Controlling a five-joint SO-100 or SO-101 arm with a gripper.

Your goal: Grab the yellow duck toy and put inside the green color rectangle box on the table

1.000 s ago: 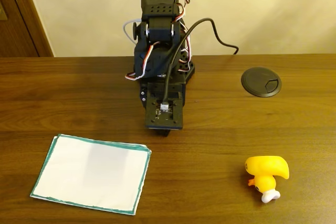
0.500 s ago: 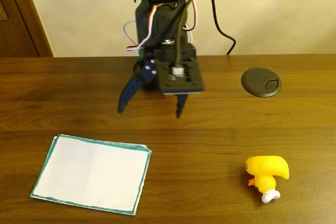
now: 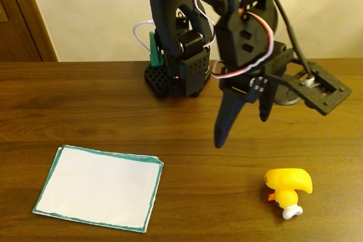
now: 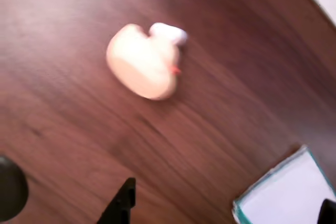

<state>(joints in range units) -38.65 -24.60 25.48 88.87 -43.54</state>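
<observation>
The yellow duck toy (image 3: 289, 188) lies on its side on the dark wooden table (image 3: 85, 106) at the front right in the fixed view, orange beak and white part toward the front. My gripper (image 3: 243, 128) hangs open above the table, up and to the left of the duck, with nothing between its fingers. The green color rectangle box (image 3: 99, 188) is a white sheet with a green border at the front left. In the blurred wrist view the duck (image 4: 144, 61) looks pale, a corner of the sheet (image 4: 289, 195) shows at the bottom right, and two fingertips poke in at the bottom edge.
The arm's base (image 3: 181, 75) stands at the back centre by the wall. The round black grommet (image 4: 9, 190) sits at the wrist view's lower left; in the fixed view the wrist camera mount (image 3: 320, 89) covers most of it. Bare wood lies between duck and sheet.
The arm has unfolded and swung from the table's centre toward the right, and the open gripper now hangs closer to the duck. Duck and sheet have not moved.
</observation>
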